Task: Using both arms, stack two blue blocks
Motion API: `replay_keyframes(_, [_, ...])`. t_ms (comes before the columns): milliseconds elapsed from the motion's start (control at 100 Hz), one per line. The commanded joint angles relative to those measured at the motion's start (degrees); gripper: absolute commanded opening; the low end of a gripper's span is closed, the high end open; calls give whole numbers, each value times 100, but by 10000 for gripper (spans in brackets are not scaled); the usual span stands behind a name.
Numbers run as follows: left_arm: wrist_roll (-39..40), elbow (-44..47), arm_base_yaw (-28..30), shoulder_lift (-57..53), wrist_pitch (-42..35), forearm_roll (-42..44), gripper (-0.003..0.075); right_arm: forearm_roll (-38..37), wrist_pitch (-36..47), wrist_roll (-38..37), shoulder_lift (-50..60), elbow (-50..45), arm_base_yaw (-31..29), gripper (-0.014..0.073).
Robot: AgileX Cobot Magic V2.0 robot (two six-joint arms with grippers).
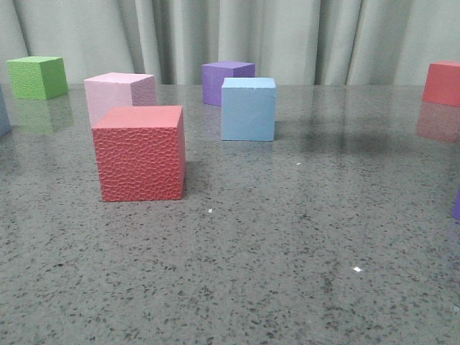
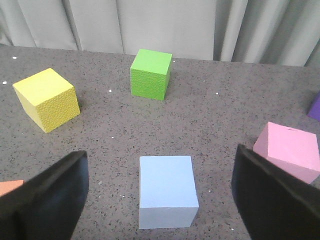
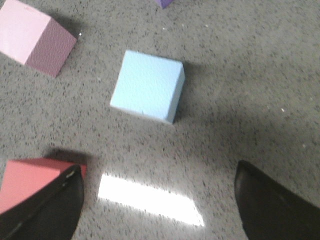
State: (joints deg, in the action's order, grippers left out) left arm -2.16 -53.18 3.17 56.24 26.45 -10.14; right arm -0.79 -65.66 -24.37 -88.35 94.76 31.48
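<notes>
Blue-cube hunting with both arms. Looking through the left gripper point(image 2: 160, 150), spread wide and holding nothing; finding one blue block point(image 2: 167, 190) flat on the table point(image 2: 225, 110), centred between the fingers point(image 2: 50, 195) and just ahead of them, faces roughly square to the gap. Looking through the right gripper point(image 3: 157, 165), likewise gaping and empty; finding the other block point(image 3: 147, 86) further ahead, well clear of the fingertips, turned a little off square, with pink point(image 3: 35, 37) and red point(image 3: 30, 182) off to one side. Judging the left arm nearer its block, needing to tilt down towards it as it descends; judging the right arm needing to reach forward and perhaps twist at the wrist first. Seeing only the other block point(image 1: 248, 109) whole from the front, standing mid-table, in front of purple point(image 1: 228, 81) and right of pink point(image 1: 118, 93). Guessing at the left one in a bluish sliver point(image 1: 3, 111) cut by the frame edge, but not telling for certain. Missing both arms entirely from the front view; catching only finger stubs in the wrist views, so not gauging height above the table.
</notes>
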Motion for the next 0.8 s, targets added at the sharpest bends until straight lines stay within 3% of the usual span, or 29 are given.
replay_keyframes(0, [65,-367,-5,184,-196,-73,554,-96,708,71,882,-593,-1,611])
replay_keyframes(200, [75,-855,-5,832,263,-83,554,-160,1512,71,2244,-2043,-1,611])
replay_keyframes(340, [216,-1335,-5,1354,661,-96,554,-195,1588,71,2935,-2584,-1,611])
replay_keyframes(580, [216,-2474,-5,2489,2014,-148,554,-189,1327,71,3697,-2752,-1,611])
replay_keyframes(790, [216,-3040,-5,3229,2719,-148,554,-202,1240,71,4347,-2756,-1,611])
